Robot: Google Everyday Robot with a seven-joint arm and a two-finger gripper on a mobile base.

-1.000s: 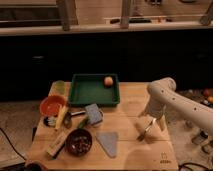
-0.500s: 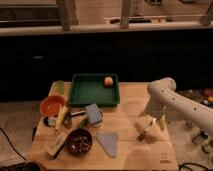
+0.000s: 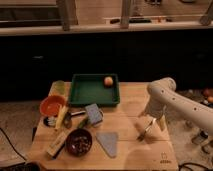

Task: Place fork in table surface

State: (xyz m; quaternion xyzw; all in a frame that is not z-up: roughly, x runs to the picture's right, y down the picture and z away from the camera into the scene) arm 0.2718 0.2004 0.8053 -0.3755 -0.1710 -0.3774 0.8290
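The fork [image 3: 145, 131] is a slim pale utensil slanting down to the left on the right part of the table surface [image 3: 129, 106], a light wooden top with a small dark logo [image 3: 163, 161] near its front right corner. My gripper [image 3: 154, 122] hangs from the white arm [image 3: 172, 100] that reaches in from the right. It sits right at the fork's upper end. The fork's lower tip is at or just above the wood. Whether the fork is held or lying free does not show.
A green tray [image 3: 85, 92] holding a round orange fruit [image 3: 108, 81] stands at the back. To the left are an orange bowl [image 3: 51, 105], a yellow-handled utensil [image 3: 61, 117], a grey block [image 3: 93, 114], a dark bowl [image 3: 78, 141] and a grey triangular cloth [image 3: 108, 142].
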